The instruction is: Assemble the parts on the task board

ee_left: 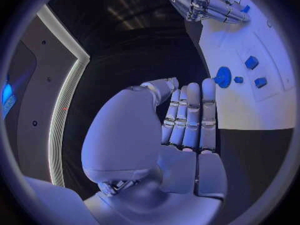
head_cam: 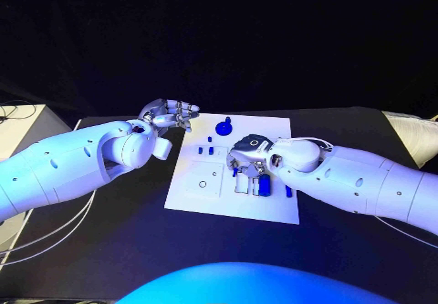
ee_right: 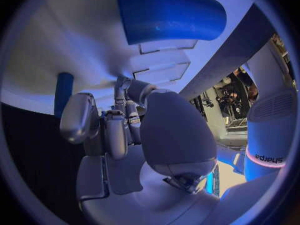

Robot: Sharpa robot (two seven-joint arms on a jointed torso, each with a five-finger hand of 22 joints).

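Fingers of the right hand [head_cam: 248, 152] curl low over the task board [head_cam: 274, 130] at mid-table; whether they grip a blue part, I cannot tell.
Left hand [head_cam: 169, 114] waits just beyond the board's far-left corner, fingers straight and together, holding nothing. Smooth, hard-looking blue parts [head_cam: 264, 186] sit on the matte white plate: any seating likely needs a slow, square press.

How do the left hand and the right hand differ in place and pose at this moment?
Place: the left hand is raised beside the white board's far left corner, off the board; the right hand is down over the board's middle, among the blue parts.
Pose: the left hand's fingers lie straight and close together, away from any part; the right hand's fingers curl downward toward the board. Whether it touches a part cannot be told.
Both are silver and seem to hold nothing.
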